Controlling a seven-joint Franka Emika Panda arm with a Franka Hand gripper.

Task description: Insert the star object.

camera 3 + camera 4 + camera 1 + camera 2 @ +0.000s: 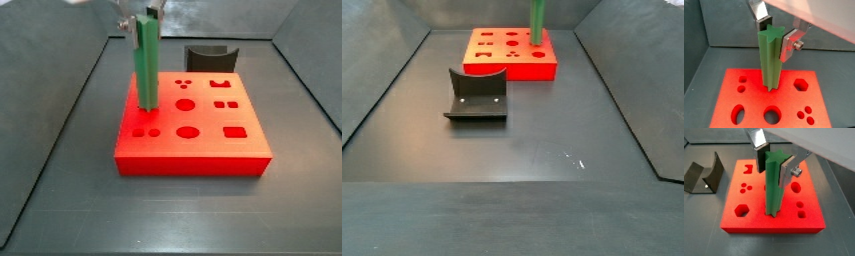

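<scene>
The star peg [769,60] stands upright over the red block [791,102], its top clamped between the two silver fingers [789,44] of the gripper [772,31], whose jaws press on the peg from opposite sides. In both wrist views the peg's star-shaped top face shows between the finger plates, and its long green shaft runs down to the block's upper surface, where its lower end [771,214] meets the red near the middle of the block; whether the tip has gone into a hole or only rests on the surface cannot be told. A side view shows the peg [146,62] near the block's left part, its foot among the cut-outs, with the gripper [147,18] at the frame's top edge. The block [201,135] bears holes of several shapes: ovals, a hexagon, squares, round dots in a group of three and a small circle paired with a small square. In another side view the peg [537,22] rises out of frame from the right side of the block [509,62], and the gripper itself is out of sight there. The fixture [477,97], a dark bracket on its plate, stands on the grey floor [543,150] well apart from the block; it shows beside the block in a wrist view [703,174].
</scene>
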